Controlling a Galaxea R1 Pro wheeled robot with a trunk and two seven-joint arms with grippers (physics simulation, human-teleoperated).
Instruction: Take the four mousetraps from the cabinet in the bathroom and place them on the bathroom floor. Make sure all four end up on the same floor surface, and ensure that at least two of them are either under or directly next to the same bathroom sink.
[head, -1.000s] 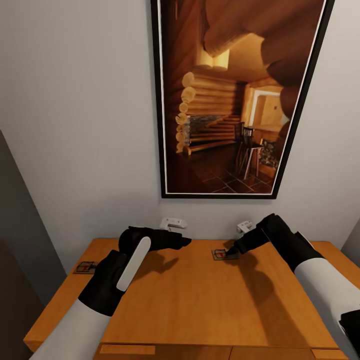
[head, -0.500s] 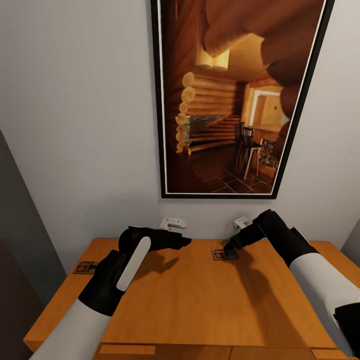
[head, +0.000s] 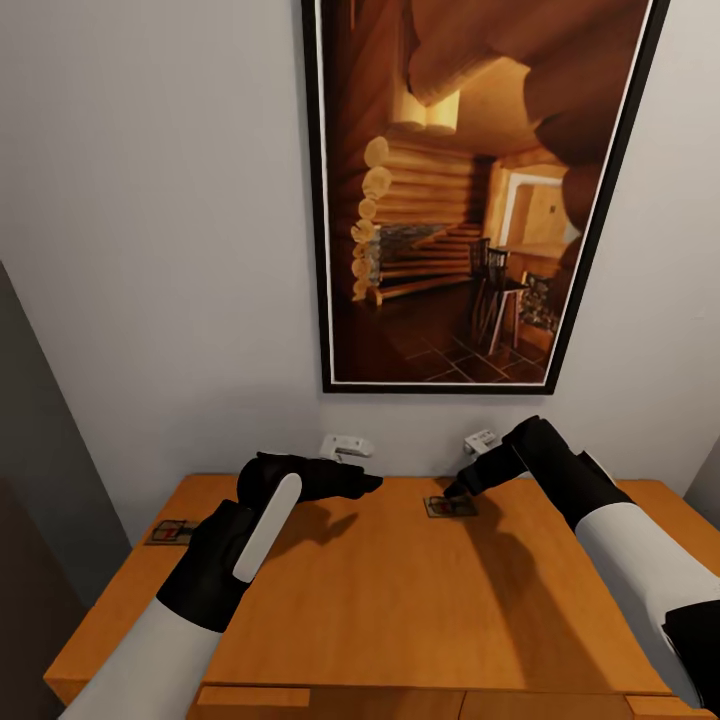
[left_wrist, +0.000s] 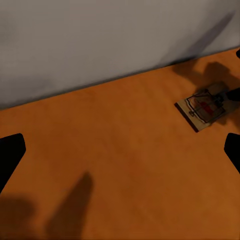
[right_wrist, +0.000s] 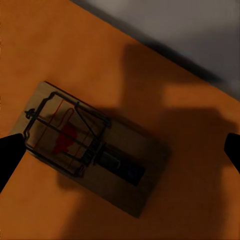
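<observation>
Cabinet (head: 380, 590) top | right fingers (right_wrist: 10, 150) apart over mousetrap (right_wrist: 95, 150) | left fingers (left_wrist: 10, 155) apart | far-left mousetrap (head: 168, 532) small, unclear

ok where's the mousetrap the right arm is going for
In the head view the mousetrap lies flat on the cabinet top, right of centre near the back wall, just beneath the right gripper, below the framed picture.
</observation>
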